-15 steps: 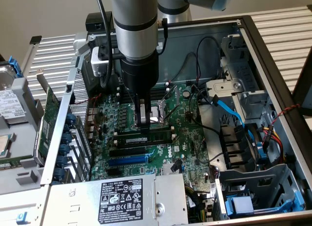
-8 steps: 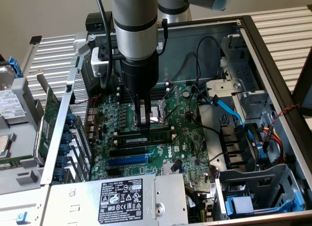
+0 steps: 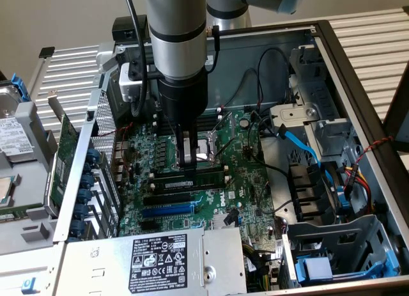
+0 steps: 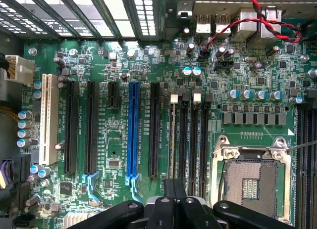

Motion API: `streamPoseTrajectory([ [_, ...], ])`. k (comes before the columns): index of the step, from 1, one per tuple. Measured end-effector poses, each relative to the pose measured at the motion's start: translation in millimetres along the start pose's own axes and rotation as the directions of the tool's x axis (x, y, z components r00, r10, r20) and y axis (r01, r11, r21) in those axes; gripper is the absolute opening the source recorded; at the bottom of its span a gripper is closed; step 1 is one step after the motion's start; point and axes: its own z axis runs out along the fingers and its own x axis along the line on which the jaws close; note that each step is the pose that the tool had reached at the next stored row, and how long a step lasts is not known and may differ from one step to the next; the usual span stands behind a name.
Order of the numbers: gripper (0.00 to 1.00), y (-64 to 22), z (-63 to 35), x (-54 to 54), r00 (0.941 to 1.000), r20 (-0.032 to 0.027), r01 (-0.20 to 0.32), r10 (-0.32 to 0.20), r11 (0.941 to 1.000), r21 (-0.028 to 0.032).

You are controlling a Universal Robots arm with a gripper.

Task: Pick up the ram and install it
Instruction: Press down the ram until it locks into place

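The ram [image 3: 203, 178] lies lengthwise in a memory slot on the motherboard [image 3: 249, 181], just beside the CPU socket [image 3: 206, 148] and parallel to the other slots. In the wrist view the ram [image 4: 173, 135] appears edge-on, a thin strip with a pale end, standing in the slot nearest the black expansion slot [image 4: 154, 127]. The pincer [image 3: 187, 160] stands directly over about the middle of the ram, its fingers [image 3: 185, 146] pointing straight down and touching or nearly touching the stick's top edge. In the wrist view the pincer [image 4: 173, 187] has its fingertips pressed together, clenched, with nothing visibly gripped between them. A blue slot [image 4: 132, 130] and a white slot [image 4: 46, 117] lie further along the board. The motherboard sits inside an open computer case [image 3: 358, 85], with the power supply [image 3: 160, 261] along its near edge.
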Motion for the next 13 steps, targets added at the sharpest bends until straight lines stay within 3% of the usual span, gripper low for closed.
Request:
streamPoseTrajectory([
  [4,0.11,0.5,0.3,0.1,1.0,0.007,0.001,-0.001,1.0,-0.0006],
  [9,0.11,0.8,-2.0,0.0,1.0,0.0094,0.0,0.0,1.0,-0.0001],
  [13,0.11,0.8,-9.1,0.3,1.0,0.0078,0.001,-0.001,1.0,-0.0004],
])
